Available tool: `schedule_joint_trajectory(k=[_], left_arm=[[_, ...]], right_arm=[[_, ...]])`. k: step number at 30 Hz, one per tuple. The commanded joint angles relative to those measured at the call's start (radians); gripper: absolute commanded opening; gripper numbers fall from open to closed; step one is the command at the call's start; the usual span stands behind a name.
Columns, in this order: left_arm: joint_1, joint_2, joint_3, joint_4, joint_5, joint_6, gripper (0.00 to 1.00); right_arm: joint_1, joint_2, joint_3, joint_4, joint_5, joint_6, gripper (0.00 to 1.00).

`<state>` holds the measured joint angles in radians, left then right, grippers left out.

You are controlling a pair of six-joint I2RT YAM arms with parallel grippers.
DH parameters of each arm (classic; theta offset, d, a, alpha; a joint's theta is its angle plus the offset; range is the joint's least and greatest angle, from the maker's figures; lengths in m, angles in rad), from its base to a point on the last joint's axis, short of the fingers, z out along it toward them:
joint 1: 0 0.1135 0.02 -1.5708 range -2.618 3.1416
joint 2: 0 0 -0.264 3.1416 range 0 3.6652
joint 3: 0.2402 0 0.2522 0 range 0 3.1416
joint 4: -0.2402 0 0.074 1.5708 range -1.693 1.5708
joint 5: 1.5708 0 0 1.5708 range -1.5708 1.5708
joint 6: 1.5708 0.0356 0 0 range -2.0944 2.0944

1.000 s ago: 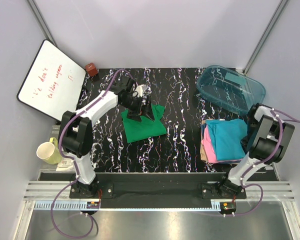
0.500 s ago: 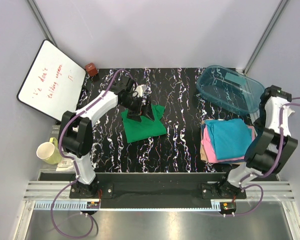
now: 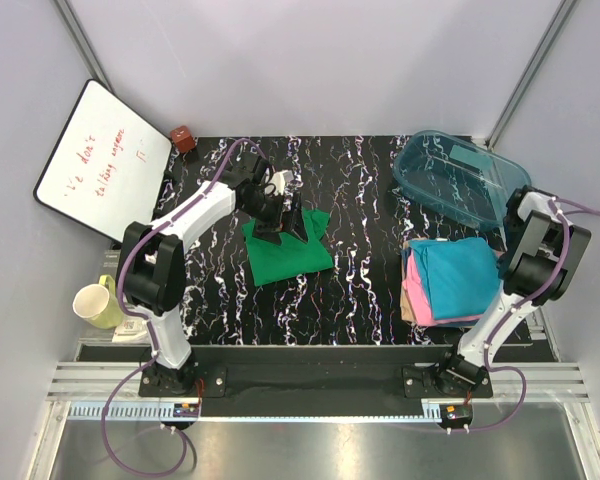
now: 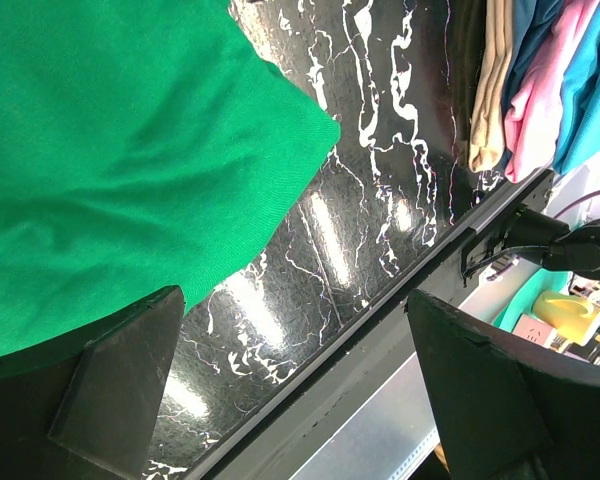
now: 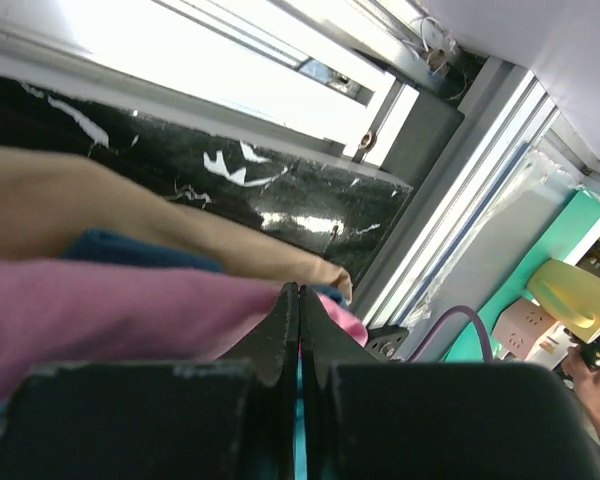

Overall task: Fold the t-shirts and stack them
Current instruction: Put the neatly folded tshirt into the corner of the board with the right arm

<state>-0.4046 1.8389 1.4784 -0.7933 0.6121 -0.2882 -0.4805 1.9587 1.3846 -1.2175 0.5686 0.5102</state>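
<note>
The green t-shirt (image 3: 290, 252) lies folded in a rough square on the left-centre of the black marbled surface (image 3: 365, 225), flat and slightly skewed. The left claw (image 3: 280, 220) hangs over its far edge with the jaws spread wide and nothing between them. In the left wrist view the two fingers (image 4: 115, 385) stand well apart, with green cloth (image 4: 110, 150) under one and bare surface under the gap.

On the right the other shirts form a stack: the teal-blue t-shirt (image 3: 462, 275) is on top, the pink t-shirt (image 3: 414, 290) shows at its left edge, and the tan t-shirt (image 3: 407, 312) peeks out lowest. The stack sits near the front edge of the surface. From above the right arm covers its right side, and its claw is hard to make out there. The right wrist view supplies it — the right claw (image 5: 298, 300) is pressed fully together, low beside layered pink (image 5: 100, 310) and tan (image 5: 130, 225) folds. Whether the tips touch the cloth cannot be told.

A broad strip of bare surface separates the green shirt from the stack. Just behind the stack a clear teal tub (image 3: 460, 180) fills the far right corner. A whiteboard (image 3: 100, 160) leans off the left edge, a small red-brown object (image 3: 184, 138) sits at the far left corner, and a pale yellow mug (image 3: 98, 303) stands off the surface beside the left arm's base. Metal rails (image 3: 100, 378) run along the near side.
</note>
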Motion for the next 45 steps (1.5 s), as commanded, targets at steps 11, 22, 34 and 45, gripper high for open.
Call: schedule_joint_trajectory(k=[11, 22, 34, 45], left_arm=[[-0.002, -0.052, 0.020, -0.012, -0.035, -0.002, 0.99], [-0.002, -0.044, 0.042, -0.032, -0.048, 0.003, 0.99], [-0.002, -0.044, 0.051, -0.040, -0.057, 0.006, 0.99], [-0.002, -0.017, 0.080, -0.040, -0.049, 0.003, 0.99]], right_arm=[[-0.021, 0.115, 0.005, 0.087, -0.091, -0.056, 0.00], [0.233, 0.189, 0.074, 0.041, -0.220, 0.000, 0.00], [0.402, 0.224, 0.084, -0.007, -0.305, 0.113, 0.00], [0.454, 0.098, -0.018, 0.000, -0.314, 0.131, 0.00]])
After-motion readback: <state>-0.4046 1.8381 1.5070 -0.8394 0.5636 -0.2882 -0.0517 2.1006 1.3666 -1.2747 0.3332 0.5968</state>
